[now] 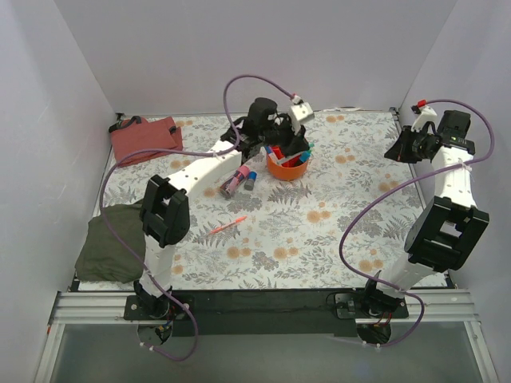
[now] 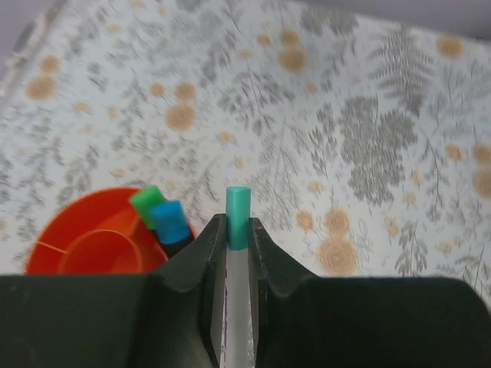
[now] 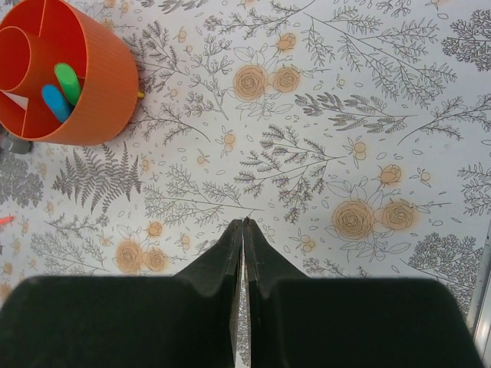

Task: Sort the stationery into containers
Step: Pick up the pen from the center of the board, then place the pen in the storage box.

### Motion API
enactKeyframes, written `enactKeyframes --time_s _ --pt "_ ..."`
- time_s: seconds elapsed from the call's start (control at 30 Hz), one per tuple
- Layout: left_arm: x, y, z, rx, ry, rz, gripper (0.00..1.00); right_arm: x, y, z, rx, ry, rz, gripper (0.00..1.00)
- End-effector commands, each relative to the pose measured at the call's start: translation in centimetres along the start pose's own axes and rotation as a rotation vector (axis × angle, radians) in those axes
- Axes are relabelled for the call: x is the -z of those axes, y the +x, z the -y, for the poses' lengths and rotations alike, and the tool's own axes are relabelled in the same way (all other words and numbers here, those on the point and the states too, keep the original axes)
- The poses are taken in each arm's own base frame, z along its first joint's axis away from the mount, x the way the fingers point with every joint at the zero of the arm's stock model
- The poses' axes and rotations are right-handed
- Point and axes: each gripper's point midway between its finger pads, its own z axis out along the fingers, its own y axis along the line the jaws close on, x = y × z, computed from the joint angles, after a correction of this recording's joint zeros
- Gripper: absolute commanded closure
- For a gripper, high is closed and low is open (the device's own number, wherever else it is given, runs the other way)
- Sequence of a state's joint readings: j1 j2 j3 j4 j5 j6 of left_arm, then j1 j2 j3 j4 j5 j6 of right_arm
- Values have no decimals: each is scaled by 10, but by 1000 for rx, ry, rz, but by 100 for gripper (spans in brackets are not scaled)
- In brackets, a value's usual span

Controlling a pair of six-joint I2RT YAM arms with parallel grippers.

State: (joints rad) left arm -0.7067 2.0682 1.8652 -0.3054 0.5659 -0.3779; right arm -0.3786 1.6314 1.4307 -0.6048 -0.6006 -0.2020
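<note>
L gripper [image 2: 236, 236] is pinching a thin white felt-tip [image 2: 238, 205]. The teal cap pokes out past the fingertips and the barrel runs back btwn the jaws. It's held in line w/ the jaws, we reckon so it can go in end-first. In the wrist view the orange cup [image 2: 80, 238] sits below-left of the pen tip, not under it. A green-capped highlighter [image 2: 146, 201] and a blue-capped highlighter [image 2: 169, 218] stand in one section. Top view: L arm [image 1: 188, 179] reaches far fwd across the table [image 1: 359, 223], gripper held nearly level at the cup. We can't tell from there if the pen is over the rim or only beside it. R gripper [image 3: 244, 230] has its jaws pressed together, nothing seen btwn them. R arm [image 1: 451, 183] is folded and held high at the right edge, well apart from the cup, prob. to keep out of L's way. A pink tube [image 1: 234, 183] and a dark marker [image 1: 250, 180] lie near the cup on its left. An orange-red pen [image 1: 227, 225] lies nearer the bases. All three are unsorted. An olive cloth [image 1: 112, 239] and a red pouch [image 1: 144, 140] lie at the left side and aren't part of the job. Our read: mid-task, drop-in step in hand. The pen likely needs a small shift toward the cup before release.
</note>
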Motion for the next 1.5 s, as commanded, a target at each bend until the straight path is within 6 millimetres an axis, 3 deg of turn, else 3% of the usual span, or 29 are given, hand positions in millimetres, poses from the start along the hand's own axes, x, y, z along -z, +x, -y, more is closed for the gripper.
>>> enactKeyframes --time_s 0.0,0.03,0.1,0.13,0.17,0.43,0.57,0.73,1.3,1.47 --pt "52 -81 -37 103 -112 291 100 13 -18 -5 31 14 45 89" --pt "64 -93 -42 67 -141 388 100 13 -19 -4 32 16 46 89" --pt "84 -98 -61 63 -247 498 100 12 -19 -3 32 23 45 90" --pt "106 -125 -61 -32 -292 650 100 12 -20 -3 34 25 47 90" --pt "103 -99 -64 -28 -327 653 100 11 -21 -2 37 27 47 90" --pt "132 -112 -113 7 -605 962 100 11 -21 6 36 87 39 90" --pt "129 -106 -122 25 -638 989 100 9 -16 6 34 93 25 90" --pt "122 -78 -125 54 -666 969 100 9 -16 7 39 108 22 89" --pt "95 -22 -133 233 -710 918 100 -3 -10 10 33 109 -20 89" --pt "90 -17 -134 244 -730 942 100 -7 -5 13 33 107 -42 89"
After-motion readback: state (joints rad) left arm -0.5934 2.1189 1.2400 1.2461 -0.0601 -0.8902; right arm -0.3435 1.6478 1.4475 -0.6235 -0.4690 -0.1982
